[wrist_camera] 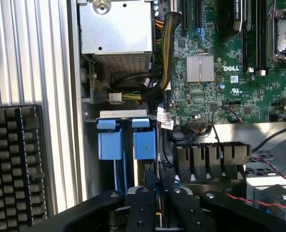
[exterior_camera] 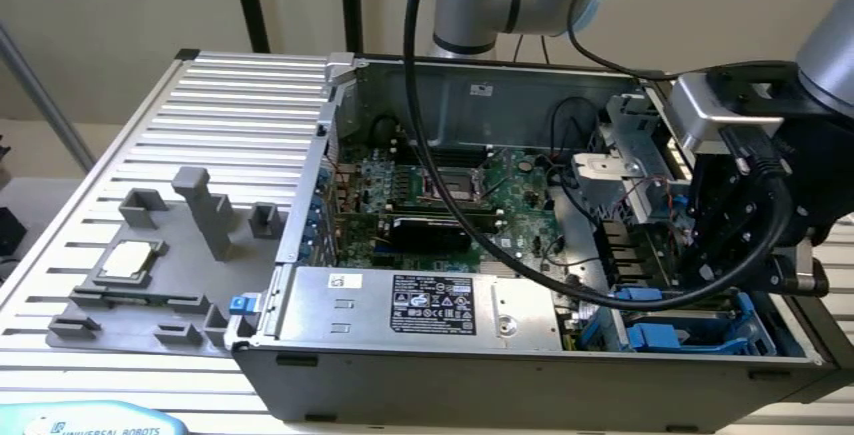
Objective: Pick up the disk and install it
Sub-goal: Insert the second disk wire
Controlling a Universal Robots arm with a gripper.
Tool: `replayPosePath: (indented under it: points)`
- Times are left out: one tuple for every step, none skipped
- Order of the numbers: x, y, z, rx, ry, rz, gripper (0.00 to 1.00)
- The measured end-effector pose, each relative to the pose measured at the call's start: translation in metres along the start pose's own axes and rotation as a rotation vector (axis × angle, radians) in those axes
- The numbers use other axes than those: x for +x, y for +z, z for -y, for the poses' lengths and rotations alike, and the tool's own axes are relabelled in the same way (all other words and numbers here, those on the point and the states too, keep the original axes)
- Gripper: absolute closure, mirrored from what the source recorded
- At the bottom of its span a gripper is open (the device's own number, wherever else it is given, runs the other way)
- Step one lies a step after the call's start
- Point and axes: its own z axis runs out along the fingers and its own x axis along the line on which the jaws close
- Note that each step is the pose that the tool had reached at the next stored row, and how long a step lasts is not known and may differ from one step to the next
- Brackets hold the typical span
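Currently, the gripper (wrist_camera: 151, 205) is lowered into the near right corner of the open computer case (exterior_camera: 441, 375) as seen in the exterior view, directly above the drive bay. Its black fingers (wrist_camera: 140, 208) are closed on the disk (wrist_camera: 150, 175), of which a thin upright edge shows between them in the wrist view. The disk stands in the bay just beside two blue plastic carrier frames (wrist_camera: 144, 142) already seated there. On the exterior view's left of the bay, the power supply box (exterior_camera: 427, 307) lies along the near wall of the case, with the green motherboard (exterior_camera: 441, 200) beyond it. Outside the case, a square CPU chip (exterior_camera: 127, 260) rests on a grey fixture (exterior_camera: 167, 255) on the ribbed table (exterior_camera: 200, 115).
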Motion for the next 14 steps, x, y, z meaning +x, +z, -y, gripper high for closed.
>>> replayPosePath:
  points:
    - [0.0001,0.0009,0.0000,0.0014,0.000,0.0002,0.84]
    - [0.0001,0.0019,0.0000,0.0030,0.000,0.0008,0.84]
    - [0.0002,0.0028,-0.0001,0.0048,0.000,0.0013,0.84]
    - [0.0002,0.0037,-0.0001,0.0068,0.000,0.0017,0.84]
    - [0.0002,0.0048,0.0000,0.0087,0.000,0.0025,0.84]
    - [0.0002,0.0056,0.0000,0.0103,0.000,0.0031,0.84]
    - [0.0002,0.0063,0.0000,0.0114,0.000,0.0036,0.84]
    - [0.0002,0.0067,0.0000,0.0120,0.000,0.0041,0.84]
    - [0.0003,0.0072,0.0000,0.0128,0.000,0.0047,0.84]
    - [0.0003,0.0076,0.0000,0.0134,0.000,0.0053,0.84]
    - [0.0003,0.0079,0.0000,0.0139,0.000,0.0061,0.84]
    - [0.0003,0.0082,0.0001,0.0140,0.000,0.0078,0.84]
    - [0.0003,0.0084,0.0003,0.0141,0.000,0.0091,0.84]
    - [0.0003,0.0086,0.0006,0.0141,0.000,0.0100,0.84]
